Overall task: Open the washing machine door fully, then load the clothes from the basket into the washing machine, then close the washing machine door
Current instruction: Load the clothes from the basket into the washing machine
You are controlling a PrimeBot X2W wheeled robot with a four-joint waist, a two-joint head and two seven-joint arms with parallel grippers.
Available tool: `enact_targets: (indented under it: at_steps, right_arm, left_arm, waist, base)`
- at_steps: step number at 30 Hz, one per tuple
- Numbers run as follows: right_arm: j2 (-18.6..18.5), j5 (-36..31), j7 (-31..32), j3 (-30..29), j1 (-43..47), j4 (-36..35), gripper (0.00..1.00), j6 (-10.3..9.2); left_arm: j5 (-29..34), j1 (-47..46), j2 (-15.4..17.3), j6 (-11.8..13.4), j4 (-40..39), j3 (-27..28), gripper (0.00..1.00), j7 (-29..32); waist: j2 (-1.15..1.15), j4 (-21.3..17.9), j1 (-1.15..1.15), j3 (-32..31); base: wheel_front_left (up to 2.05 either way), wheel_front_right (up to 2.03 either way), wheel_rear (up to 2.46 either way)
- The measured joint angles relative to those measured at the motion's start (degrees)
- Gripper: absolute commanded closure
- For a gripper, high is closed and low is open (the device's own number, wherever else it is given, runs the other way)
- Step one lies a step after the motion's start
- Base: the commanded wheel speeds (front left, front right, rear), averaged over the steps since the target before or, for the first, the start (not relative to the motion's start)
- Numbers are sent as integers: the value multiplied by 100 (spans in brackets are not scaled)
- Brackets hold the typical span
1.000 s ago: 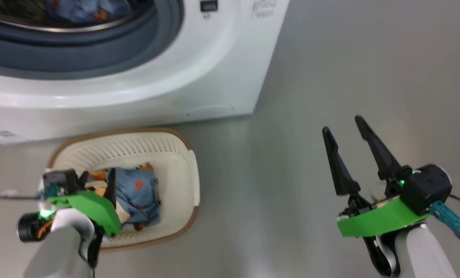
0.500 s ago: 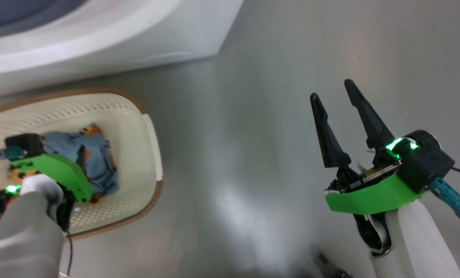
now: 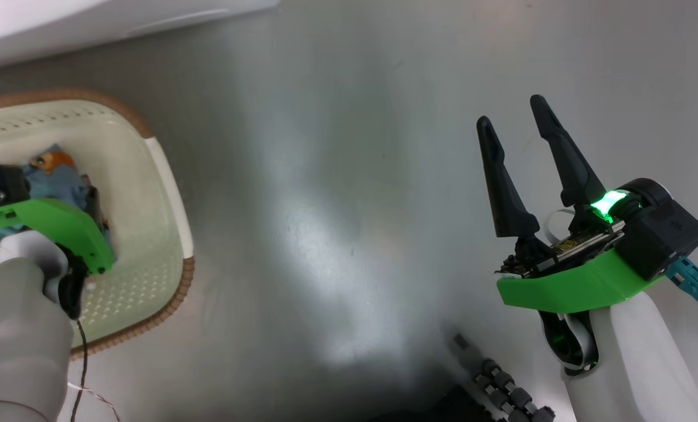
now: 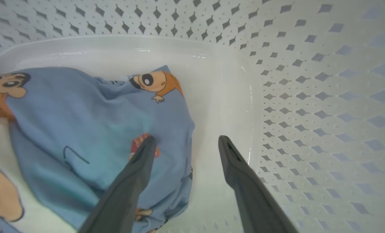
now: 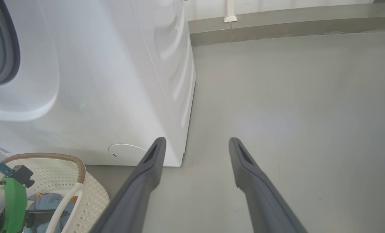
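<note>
Left wrist view is showing the left end effector (image 4: 186,142) reaching down inside the basket (image 4: 308,81), its two dark fingers standing wide apart and gripping nothing. One fingertip is lying over the clothes (image 4: 82,113), by a red patch of the print, though I cannot tell whether it is touching the fabric. The other is hanging over the bare basket floor, near the perforated wall. The blue cartoon-print clothes are lying crumpled on the basket floor, toward one side. In the head view the right end effector (image 3: 511,114) is hovering over the grey floor (image 3: 325,205), well apart from the basket, its fingers spread wide and empty. In the right wrist view the washing machine (image 5: 114,81) is standing just beside the basket, with its grey gasket (image 5: 5,48) showing at the edge and a round cover (image 5: 126,153) sitting low on its front.
</note>
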Motion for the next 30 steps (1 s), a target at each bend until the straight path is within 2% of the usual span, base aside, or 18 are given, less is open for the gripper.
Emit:
enact_targets:
  at_steps: [2,3,4,5,7,8,14,20,30]
  right_arm:
    - [0,1,-1,1,0,-18,0,0]
    - [1,1,-1,1,0,-21,0,0]
    - [1,3,-1,1,-1,-25,0,0]
    - [1,14,-5,1,-1,-26,0,0]
    - [1,43,-16,9,-7,-29,0,0]
    - [1,43,-16,9,-7,-29,0,0]
    - [3,44,-16,14,-19,-46,0,0]
    - [3,44,-16,-3,-23,-53,0,0]
    - [2,26,-16,-125,-81,-33,0,0]
  left_arm:
    - [-2,-2,13,24,12,-9,0,-1]
    - [-2,-2,18,36,21,-18,5,-9]
    - [-2,-4,22,77,25,-21,37,-33]
    - [-2,-15,31,122,31,-22,55,-51]
    - [-2,-30,71,240,43,-30,80,-85]
    - [-2,-30,71,240,43,-30,100,-85]
    - [-2,-32,164,423,68,-46,100,-100]
    - [-68,-30,167,423,83,-29,100,-231]
    - [-166,80,-15,421,66,-14,100,-1125]
  waist:
    - [0,-44,0,68]
    - [0,-63,0,94]
    - [0,-78,0,116]
    - [0,-92,0,135]
    - [0,-119,0,156]
    - [0,-119,0,156]
    - [0,-173,0,190]
    - [0,-131,0,179]
    - [0,102,0,-115]
  base:
    - [0,0,0]
    - [0,0,0]
    - [0,0,0]
    - [0,0,0]
    - [0,0,0]
    - [0,0,0]
    - [0,0,0]
    - [0,0,0]
    - [0,0,0]
